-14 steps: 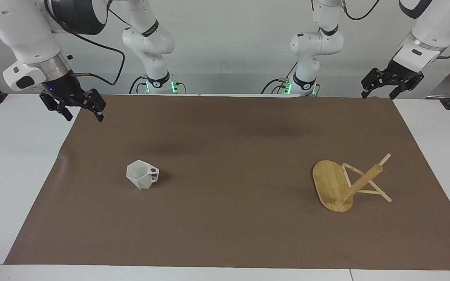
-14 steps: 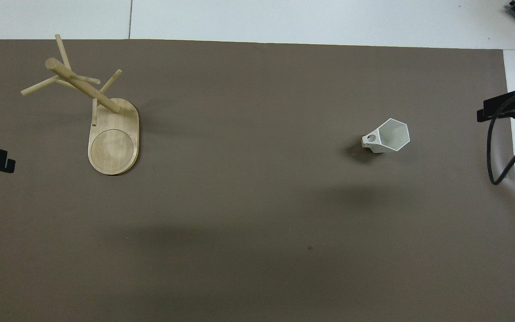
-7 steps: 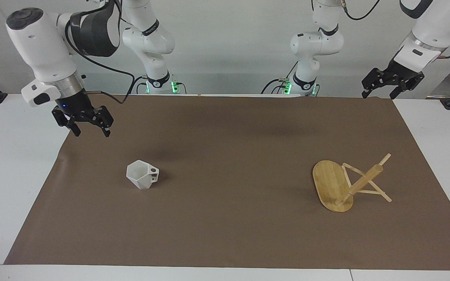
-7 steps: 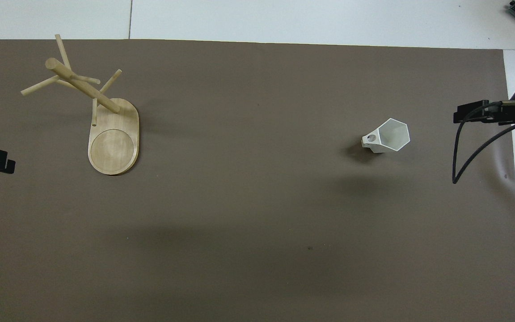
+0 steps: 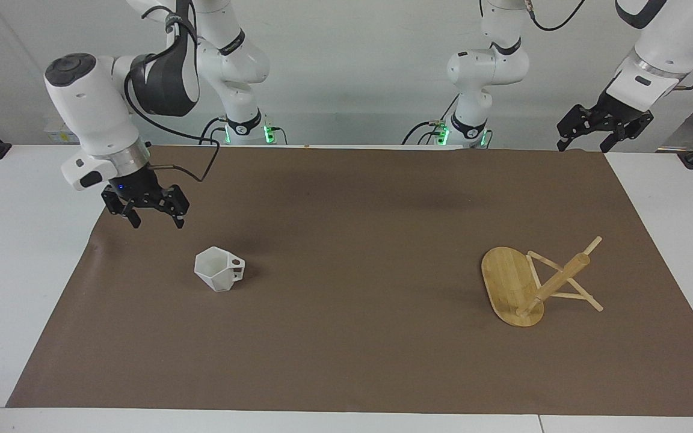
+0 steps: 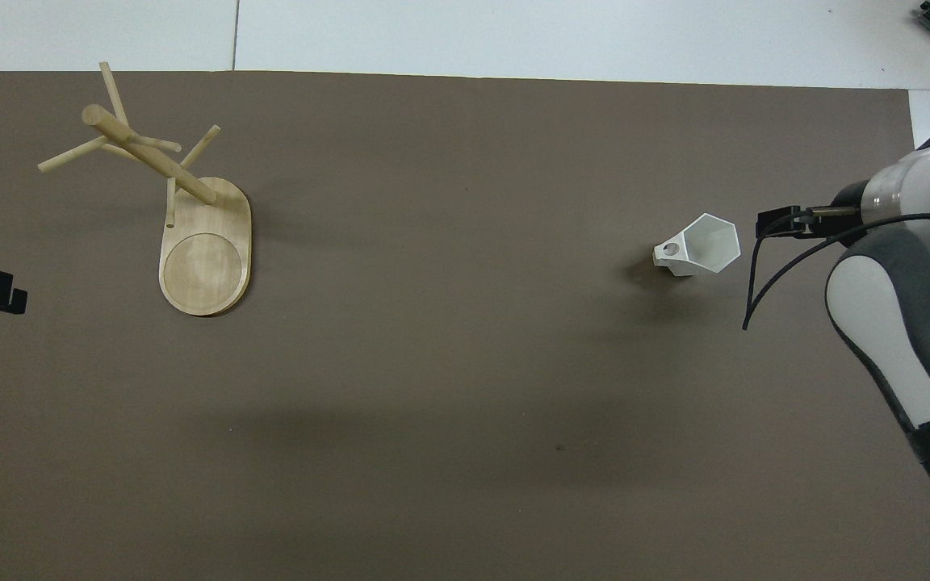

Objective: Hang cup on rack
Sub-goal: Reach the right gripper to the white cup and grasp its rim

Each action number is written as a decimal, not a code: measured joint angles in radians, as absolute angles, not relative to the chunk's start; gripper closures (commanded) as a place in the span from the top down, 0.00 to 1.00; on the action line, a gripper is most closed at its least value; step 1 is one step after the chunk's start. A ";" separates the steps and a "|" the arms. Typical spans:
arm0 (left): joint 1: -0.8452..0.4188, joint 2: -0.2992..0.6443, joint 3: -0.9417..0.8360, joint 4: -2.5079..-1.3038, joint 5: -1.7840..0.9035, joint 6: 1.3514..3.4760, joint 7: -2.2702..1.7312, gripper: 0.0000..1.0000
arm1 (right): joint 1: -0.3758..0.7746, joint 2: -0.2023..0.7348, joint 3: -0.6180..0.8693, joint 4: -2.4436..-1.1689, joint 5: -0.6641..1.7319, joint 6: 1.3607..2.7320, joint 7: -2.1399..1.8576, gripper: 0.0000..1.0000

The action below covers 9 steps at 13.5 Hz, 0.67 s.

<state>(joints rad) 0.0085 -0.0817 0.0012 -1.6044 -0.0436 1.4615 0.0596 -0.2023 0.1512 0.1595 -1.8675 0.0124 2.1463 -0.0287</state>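
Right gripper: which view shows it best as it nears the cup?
The facing view. There the whole right gripper shows, fingers open, in the air over the brown mat beside the cup. The overhead view shows only its black tip near the cup's rim; the arm hides the rest.

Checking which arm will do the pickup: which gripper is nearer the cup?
Right. The right gripper hangs open above the mat beside the cup; the left gripper waits open past the rack.
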 measured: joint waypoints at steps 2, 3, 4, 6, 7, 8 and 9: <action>0.008 -0.082 -0.001 -1.604 -0.044 1.461 0.060 1.00 | -0.196 0.179 0.160 -1.887 0.012 2.190 -0.029 1.00; 0.007 -0.082 -0.003 -1.604 -0.044 1.461 0.060 1.00 | -0.195 0.186 0.160 -1.894 0.012 2.204 -0.029 1.00; 0.005 -0.082 -0.005 -1.604 -0.044 1.461 0.060 1.00 | -0.193 0.189 0.160 -1.903 0.012 2.214 -0.028 1.00; 0.004 -0.082 -0.009 -1.604 -0.044 1.458 0.060 1.00 | -0.190 0.190 0.160 -1.923 0.012 2.241 -0.025 1.00; 0.004 -0.082 -0.009 -1.605 -0.044 1.457 0.060 1.00 | -0.190 0.193 0.160 -1.934 0.012 2.259 -0.024 1.00; 0.004 -0.083 -0.009 -1.605 -0.044 1.456 0.060 1.00 | -0.190 0.198 0.160 -1.942 0.012 2.277 -0.024 1.00; 0.004 -0.083 -0.009 -1.605 -0.044 1.456 0.060 1.00 | -0.190 0.205 0.160 -1.947 0.012 2.291 -0.023 1.00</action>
<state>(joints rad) 0.0044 -0.0827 -0.0087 -1.6054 -0.0436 1.4559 0.0595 -0.1902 0.2053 0.1595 -1.9471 0.0124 2.2912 -0.0234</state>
